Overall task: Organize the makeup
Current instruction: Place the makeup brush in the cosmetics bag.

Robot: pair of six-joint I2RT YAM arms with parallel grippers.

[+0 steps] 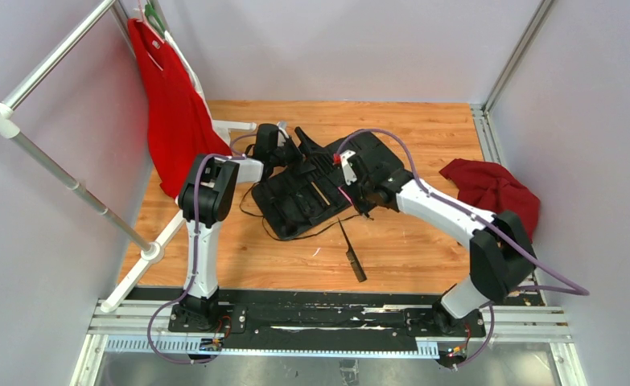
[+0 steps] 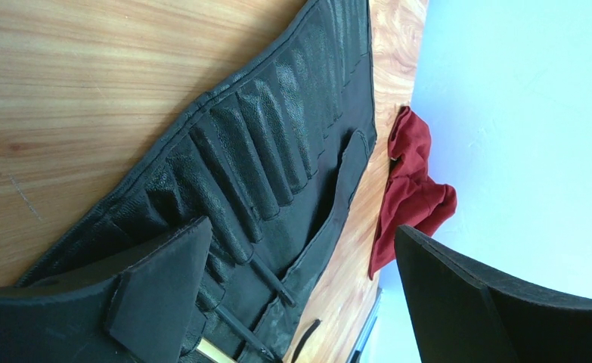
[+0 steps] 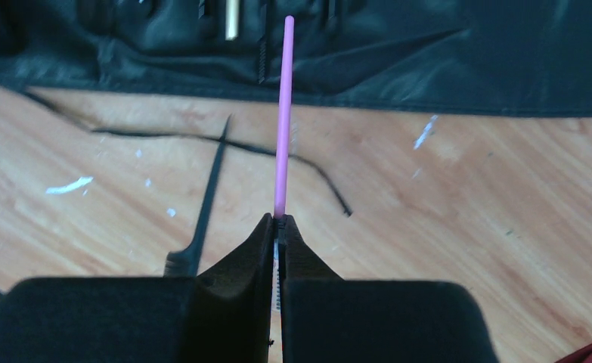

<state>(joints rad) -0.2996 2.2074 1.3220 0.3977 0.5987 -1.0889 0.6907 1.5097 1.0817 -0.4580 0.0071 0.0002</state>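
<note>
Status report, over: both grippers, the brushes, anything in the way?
Right gripper shut on pink brush, aimed at roll. Left gripper open over roll. Black comb loose on table; cord across path.

No writing, label, brand mark or number can be read in any view. The pink brush (image 3: 283,113), the black fabric roll (image 1: 291,201) and the dark red cloth (image 1: 492,189) show plain surfaces. A small red-and-white patch (image 1: 339,158) on the right arm (image 1: 448,215), toward twelve o'clock over the roll, is too small to make out.

Pink brush (image 3: 283,113) end (in right claw (image 3: 278,221)) hidden
</note>
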